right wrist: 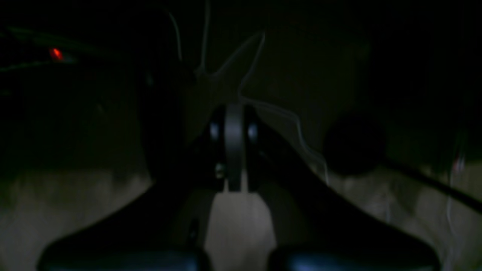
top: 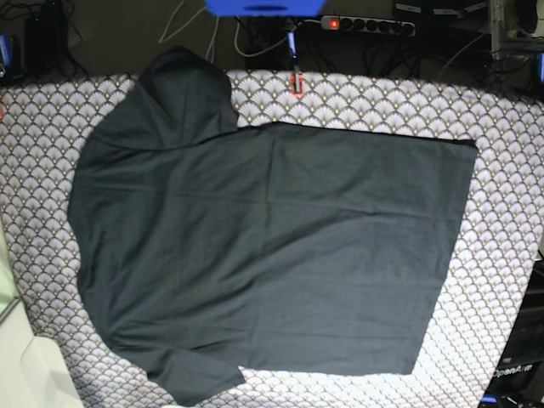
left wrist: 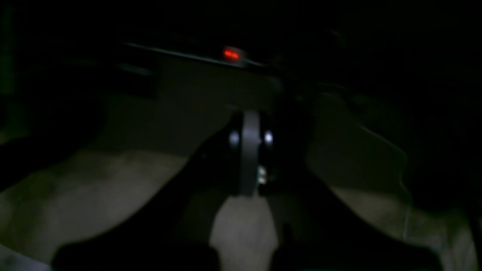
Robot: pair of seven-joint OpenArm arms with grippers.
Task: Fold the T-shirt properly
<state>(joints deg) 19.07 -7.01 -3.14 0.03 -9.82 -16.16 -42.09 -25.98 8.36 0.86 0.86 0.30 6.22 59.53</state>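
Note:
The T-shirt [top: 272,255] is a large plain dark shirt spread flat and sideways on the table, its straight hem at the right and its shoulders at the left. One sleeve [top: 183,85] points to the back edge and the other [top: 195,378] to the front edge. Neither arm appears in the base view. In the dim left wrist view my left gripper [left wrist: 250,124] has its fingers pressed together with nothing between them. My right gripper [right wrist: 234,116] stands the same way in the right wrist view. The shirt cannot be made out in either wrist view.
A white-grey scallop-patterned cloth [top: 501,170] covers the table under the shirt. A power strip [top: 365,25] with a red light and several cables lie behind the table. A small red object [top: 297,82] sits at the back edge. A blue part [top: 263,7] hangs at the top.

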